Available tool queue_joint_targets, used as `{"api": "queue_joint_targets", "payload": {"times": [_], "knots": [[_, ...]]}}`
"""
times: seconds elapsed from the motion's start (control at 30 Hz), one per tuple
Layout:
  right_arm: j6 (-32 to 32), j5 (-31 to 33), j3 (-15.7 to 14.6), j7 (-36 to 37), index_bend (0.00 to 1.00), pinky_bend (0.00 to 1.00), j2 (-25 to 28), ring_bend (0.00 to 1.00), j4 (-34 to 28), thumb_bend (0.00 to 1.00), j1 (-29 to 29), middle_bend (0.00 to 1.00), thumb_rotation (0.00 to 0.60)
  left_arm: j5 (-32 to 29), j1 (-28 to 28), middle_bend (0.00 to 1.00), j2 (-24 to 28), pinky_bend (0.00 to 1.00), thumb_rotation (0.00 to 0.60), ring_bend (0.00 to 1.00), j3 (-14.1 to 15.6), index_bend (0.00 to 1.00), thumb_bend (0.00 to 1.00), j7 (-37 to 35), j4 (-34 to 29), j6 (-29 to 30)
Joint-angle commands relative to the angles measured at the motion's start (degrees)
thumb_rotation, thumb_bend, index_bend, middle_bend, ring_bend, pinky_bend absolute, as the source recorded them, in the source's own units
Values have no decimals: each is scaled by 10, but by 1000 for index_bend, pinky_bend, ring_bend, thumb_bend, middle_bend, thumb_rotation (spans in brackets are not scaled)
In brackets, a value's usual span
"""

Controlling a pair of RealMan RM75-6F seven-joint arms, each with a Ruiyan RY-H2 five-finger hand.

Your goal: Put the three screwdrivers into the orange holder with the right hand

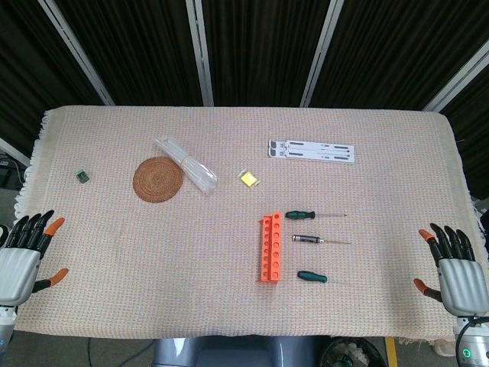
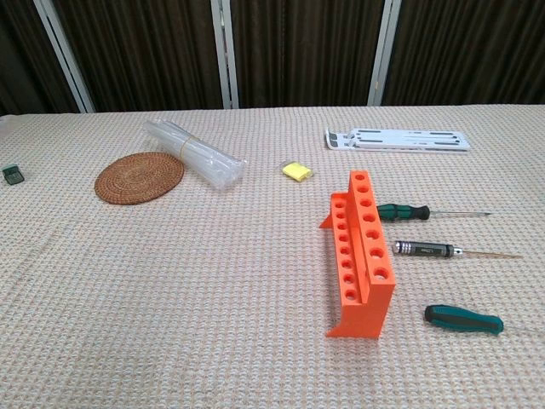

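Observation:
The orange holder [image 1: 270, 248] [image 2: 361, 255], a stepped rack with rows of holes, stands right of the table's middle. Three screwdrivers lie on the cloth to its right: a green-handled one [image 1: 304, 215] [image 2: 405, 211] farthest from me, a black-handled one [image 1: 309, 240] [image 2: 426, 249] in the middle, and a short green-handled one [image 1: 312, 277] [image 2: 464, 319] nearest. My right hand [image 1: 454, 266] hovers open at the table's right front corner, far from them. My left hand [image 1: 23, 254] hangs open at the left front edge. Neither hand shows in the chest view.
A round woven coaster [image 1: 158, 179] [image 2: 140, 176] and a clear plastic bundle [image 1: 186, 165] [image 2: 194, 152] lie back left. A yellow pad [image 1: 249, 179] [image 2: 296, 170], a white flat stand [image 1: 312, 150] [image 2: 397, 139] and a small dark green box [image 1: 82, 177] [image 2: 10, 175] also rest on the woven cloth.

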Motion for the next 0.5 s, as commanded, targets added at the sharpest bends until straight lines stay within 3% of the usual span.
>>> {"api": "queue_joint_targets", "payload": {"times": [0.03,0.5], "knots": [[1,-1,0,0,158,0,0,0,0,65,0,76,600,-1,1,0,0,0,600,0,2,120,142,-1,1,-1],[13,-18,-1,23,202,0,-10,0,11,96,-3,84,600,6,14,0,1,0,600,0,10,129,143,-17,11,18]]}}
